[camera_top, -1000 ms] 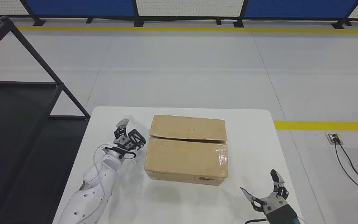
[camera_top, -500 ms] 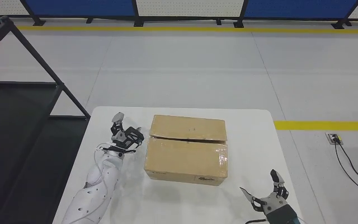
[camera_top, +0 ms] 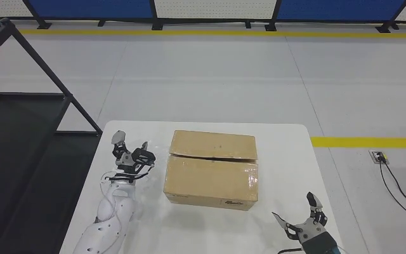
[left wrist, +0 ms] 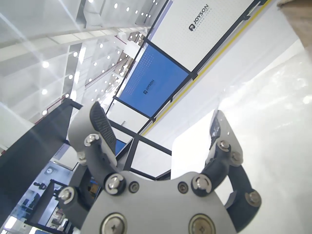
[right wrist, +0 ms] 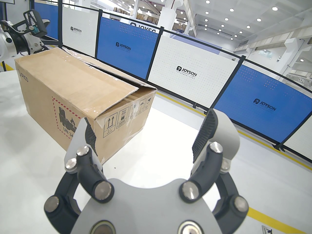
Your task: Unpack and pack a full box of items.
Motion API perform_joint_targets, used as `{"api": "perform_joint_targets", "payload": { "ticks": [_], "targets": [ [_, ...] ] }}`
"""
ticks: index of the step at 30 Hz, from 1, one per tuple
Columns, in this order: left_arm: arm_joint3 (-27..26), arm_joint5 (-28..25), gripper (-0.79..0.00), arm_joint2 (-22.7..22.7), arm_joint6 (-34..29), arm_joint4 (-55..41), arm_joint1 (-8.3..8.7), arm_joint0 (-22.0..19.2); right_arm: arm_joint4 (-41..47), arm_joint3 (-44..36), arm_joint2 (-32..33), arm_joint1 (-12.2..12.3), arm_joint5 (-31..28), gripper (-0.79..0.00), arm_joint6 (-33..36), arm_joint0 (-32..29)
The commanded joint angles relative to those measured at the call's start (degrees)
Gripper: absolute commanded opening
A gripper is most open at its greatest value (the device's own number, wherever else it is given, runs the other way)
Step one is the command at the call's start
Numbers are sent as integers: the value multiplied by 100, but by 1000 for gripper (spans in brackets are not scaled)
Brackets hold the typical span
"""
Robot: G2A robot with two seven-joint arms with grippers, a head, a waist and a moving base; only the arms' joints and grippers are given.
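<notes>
- The cardboard box (camera_top: 212, 167) sits in the middle of the white table (camera_top: 190, 222), long side facing the robot.
- Its top flaps are folded down and meet in a seam along its length. Clear tape shines on the nearer flap. In the right wrist view the nearer flap stands slightly ajar at one end.
- Printed handling symbols and a red-bordered label mark the box's sides.
- The left gripper (camera_top: 131, 143) hangs just beside the box's left end, not touching it. Its fingers are spread wide with nothing between them.
- The right gripper (right wrist: 148, 122) is near the table's front right corner, well apart from the box. Its jaws are likewise spread and empty, pointed toward the box's right end.
- A black metal frame (camera_top: 38, 82) stands on the floor off the table's left side.
- Beyond the table the pale floor runs to a yellow line (camera_top: 209, 32) and a fence of blue and white panels (camera_top: 216, 7).
</notes>
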Motion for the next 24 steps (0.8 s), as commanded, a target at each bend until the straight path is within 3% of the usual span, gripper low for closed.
{"api": "perform_joint_targets", "payload": {
  "ticks": [1,9,24],
  "targets": [
    [-85,135,0,-74,-108,23,-1,124,0,0,0,0,0,0,0,0],
    [-449,733,0,-248,-715,469,-33,508,0,0,0,0,0,0,0,0],
    [-619,954,0,-657,-1166,632,-82,985,0,0,0,0,0,0,0,0]
  ]
}}
